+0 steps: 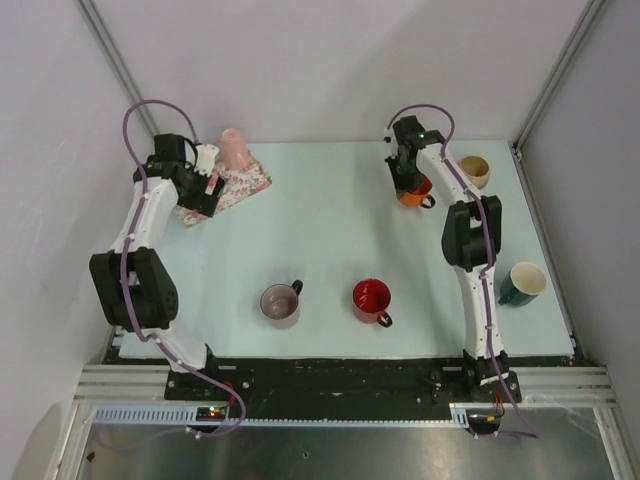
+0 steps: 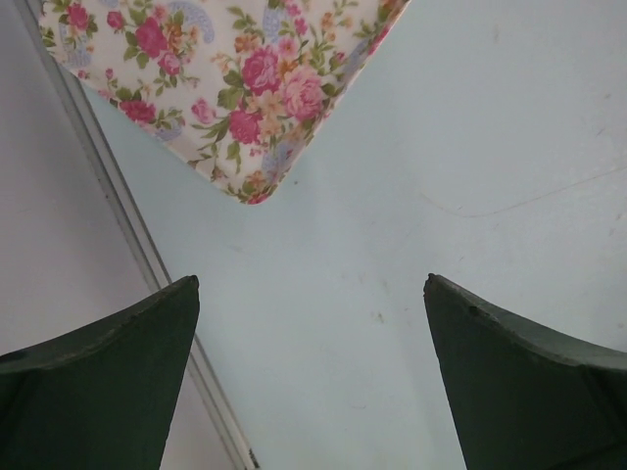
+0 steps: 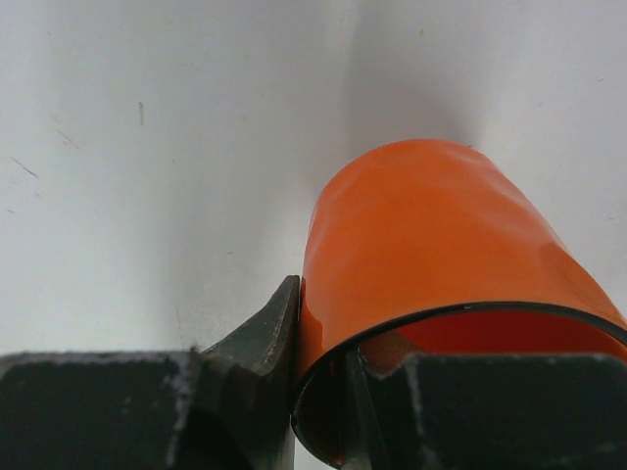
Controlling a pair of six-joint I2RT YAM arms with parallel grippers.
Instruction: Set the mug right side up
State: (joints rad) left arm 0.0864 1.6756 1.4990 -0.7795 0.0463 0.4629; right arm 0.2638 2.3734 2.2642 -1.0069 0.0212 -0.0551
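Note:
An orange mug (image 1: pixel 414 193) is at the back right of the table. My right gripper (image 1: pixel 407 180) is shut on its rim. In the right wrist view one finger (image 3: pixel 274 328) presses the outside of the orange mug's wall (image 3: pixel 431 235) and the other sits inside the mouth, which faces the camera; the right gripper (image 3: pixel 323 328) pinches the wall between them. I cannot tell if the mug touches the table. My left gripper (image 1: pixel 203 200) is open and empty at the back left; in the left wrist view the left gripper (image 2: pixel 312 294) hangs over bare table beside a floral tray's corner (image 2: pixel 245 108).
A pink mug (image 1: pixel 233 148) stands on the floral tray (image 1: pixel 248 183). A tan mug (image 1: pixel 475 170) is right of the orange one, and a dark green mug (image 1: pixel 522 283) near the right edge. A red mug (image 1: pixel 371 299) and a mauve mug (image 1: pixel 280 304) sit near the front.

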